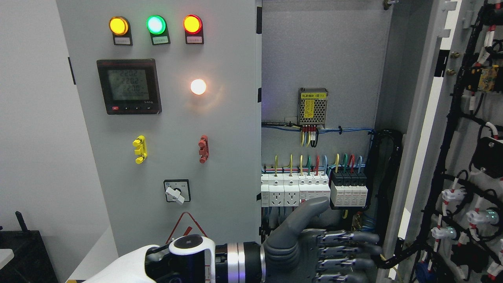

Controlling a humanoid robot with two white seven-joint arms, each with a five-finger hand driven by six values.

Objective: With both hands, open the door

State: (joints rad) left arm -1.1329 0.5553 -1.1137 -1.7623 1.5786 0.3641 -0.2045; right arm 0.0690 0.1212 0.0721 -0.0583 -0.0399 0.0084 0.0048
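The electrical cabinet has two doors. The left door (173,129) is closed and carries lamps, a meter and switches. The right door (416,157) is swung open, with wiring and lamp backs (471,188) on its inner face. My left hand (338,243) comes in from the lower left and reaches across the open compartment. Its fingers (353,249) are stretched flat to the right and the thumb (310,208) points up. The fingertips lie against or very near the inner edge of the open right door. The hand holds nothing. My right hand is out of view.
Inside the cabinet are a row of white breakers and sockets (294,188), a power supply box (312,106) and a black cable bundle (387,165) just above the hand. A black object (23,251) stands at the lower left beside the cabinet.
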